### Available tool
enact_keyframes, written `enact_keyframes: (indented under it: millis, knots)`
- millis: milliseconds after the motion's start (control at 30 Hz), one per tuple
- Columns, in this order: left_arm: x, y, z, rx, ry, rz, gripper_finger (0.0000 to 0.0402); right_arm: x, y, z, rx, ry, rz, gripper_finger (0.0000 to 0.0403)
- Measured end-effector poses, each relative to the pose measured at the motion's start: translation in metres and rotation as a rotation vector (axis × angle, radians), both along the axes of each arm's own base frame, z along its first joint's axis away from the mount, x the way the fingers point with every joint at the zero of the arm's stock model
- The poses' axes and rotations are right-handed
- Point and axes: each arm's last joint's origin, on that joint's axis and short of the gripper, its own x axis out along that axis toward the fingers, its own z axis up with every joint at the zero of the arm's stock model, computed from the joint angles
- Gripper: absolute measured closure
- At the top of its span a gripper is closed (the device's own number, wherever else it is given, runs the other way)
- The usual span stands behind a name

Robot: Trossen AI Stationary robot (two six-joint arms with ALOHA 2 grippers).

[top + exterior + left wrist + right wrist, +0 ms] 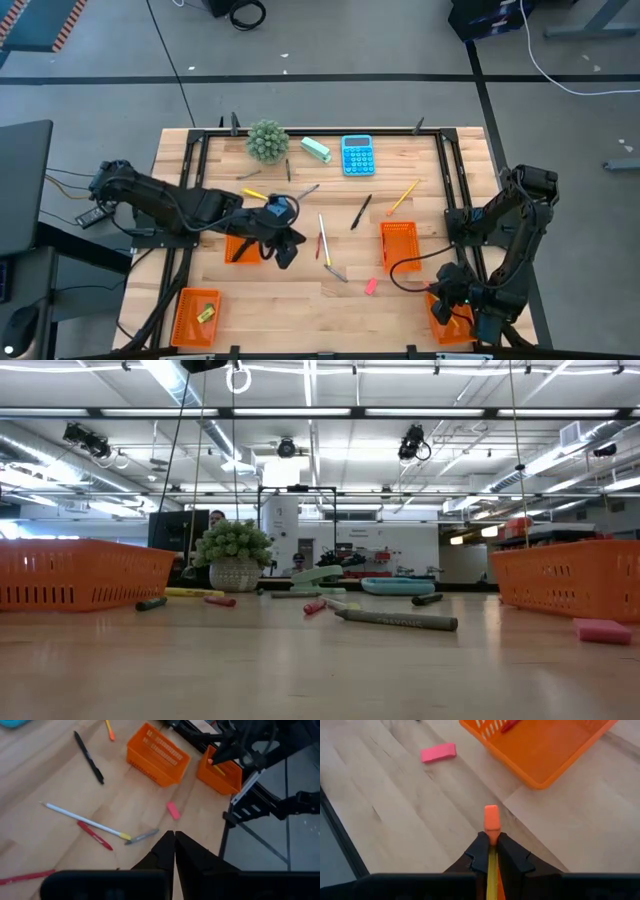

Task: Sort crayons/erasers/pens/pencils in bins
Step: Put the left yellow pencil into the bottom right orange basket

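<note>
right gripper: I have it low at the right front corner of the worktop, fingers pinched on a pencil whose orange eraser end pokes out past the tips.
left gripper: fingers pressed together with nothing between them, hanging just beside the left-middle bin.
risk, pencil: my hold sits close to the eraser end, so I judge the long shaft could swing or slide out on the way; released from too high or aslant, it could rest across a rim or bounce out.
risk, wrong bin: the nearest bin in the right wrist view already has something red in it; I cannot tell what, and dropping the pencil there may mix kinds.
risk, arms: the left works near the centre spread, and a sweep could scatter loose items.
bins: four.
erasers: one pink loose, one yellow-green in the front-left bin.
pens: I count two dark ones, one plain.
crayons: one red certain; others too small to tell.
pencils: one held, at least two loose, one orange-yellow, one white.
</note>
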Motion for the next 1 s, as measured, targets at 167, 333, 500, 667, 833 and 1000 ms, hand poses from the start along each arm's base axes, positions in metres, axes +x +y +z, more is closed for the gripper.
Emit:
enact_keyframes:
  millis: [167, 333, 500, 667, 833, 1000]
  knots:
    - [0.001, -0.005, -0.002, 0.002, 0.005, -0.013, 0.0388, -0.003, 0.001, 0.000, 0.008, 0.013, 0.009, 0.0367]
    - [0.005, -0.006, -0.007, 0.007, 0.019, -0.014, 0.0377, -0.004, 0.004, 0.000, 0.033, 0.015, 0.019, 0.0367]
    - [0.007, -0.007, -0.010, 0.013, 0.033, -0.014, 0.0371, -0.004, 0.005, 0.001, 0.043, 0.021, 0.026, 0.0358]
    - [0.006, -0.011, -0.011, 0.013, 0.035, -0.027, 0.0376, -0.005, 0.006, 0.001, 0.052, 0.043, 0.026, 0.0320]
    - [0.004, -0.016, -0.011, 0.012, 0.035, -0.046, 0.0381, -0.005, 0.006, 0.001, 0.055, 0.043, 0.029, 0.0297]
    - [0.002, -0.020, -0.011, 0.009, 0.035, -0.057, 0.0376, -0.003, 0.011, 0.008, 0.077, 0.038, 0.036, 0.0296]
